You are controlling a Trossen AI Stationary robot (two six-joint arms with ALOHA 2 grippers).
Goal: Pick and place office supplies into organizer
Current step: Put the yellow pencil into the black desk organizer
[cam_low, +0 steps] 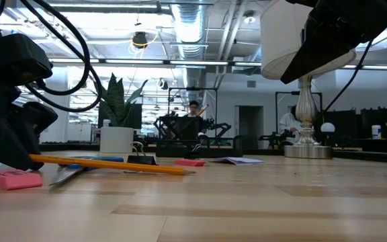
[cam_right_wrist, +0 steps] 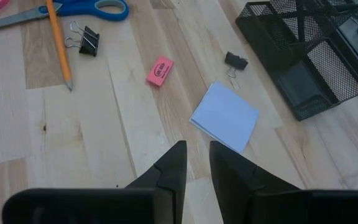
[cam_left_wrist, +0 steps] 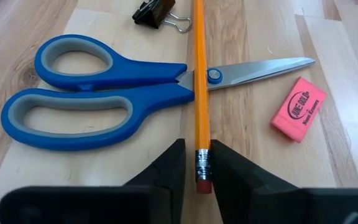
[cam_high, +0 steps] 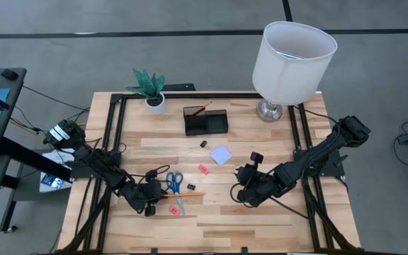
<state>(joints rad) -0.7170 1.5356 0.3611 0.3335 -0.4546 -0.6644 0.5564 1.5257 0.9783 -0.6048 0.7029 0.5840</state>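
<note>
Left wrist view shows the left pincer (cam_left_wrist: 199, 169) low on the bench (cam_left_wrist: 253, 124), its two fingers closing in on the eraser end of the pencil (cam_left_wrist: 200, 93); they look to be touching the metal ferrule, though I cannot say the grip is firm yet. That end is likely chosen because the pencil lies across the scissors (cam_left_wrist: 104, 93) at their pivot, and the near end sits free of the blades. A black clip (cam_left_wrist: 151, 12) lies just past the scissor handles and a pink eraser (cam_left_wrist: 298, 109) beside the blade tip. In the high view this cluster sits near the bench's front left, well apart from the organizer (cam_high: 205, 122) at the far middle, which already holds another pencil in its cup section. The right pincer (cam_right_wrist: 194, 165) hangs over the middle of the bench, fingers nearly shut and empty, waiting just short of the note pad (cam_right_wrist: 225, 117), with a second eraser (cam_right_wrist: 160, 71) and a second clip (cam_right_wrist: 235, 61) beyond.
</note>
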